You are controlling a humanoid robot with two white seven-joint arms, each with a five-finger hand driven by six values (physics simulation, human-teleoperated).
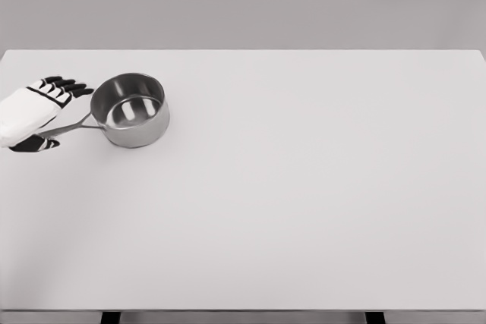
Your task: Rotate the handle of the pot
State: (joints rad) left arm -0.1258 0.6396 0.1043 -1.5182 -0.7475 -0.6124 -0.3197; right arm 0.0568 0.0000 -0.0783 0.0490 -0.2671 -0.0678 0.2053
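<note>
A small steel pot (130,109) stands upright on the white table (304,187) at the far left. Its thin handle (76,126) points left and slightly toward me. My left hand (47,111) hovers over the handle's outer end, white palm up top, black fingers (67,86) stretched toward the pot's rim and the thumb (34,144) below the handle. The fingers look spread, with the handle passing between them and the thumb; no firm grasp shows. The handle's tip is hidden under the hand. The right arm is out of view.
The table's left edge runs close beside the hand. A grey wall lies behind the table's far edge.
</note>
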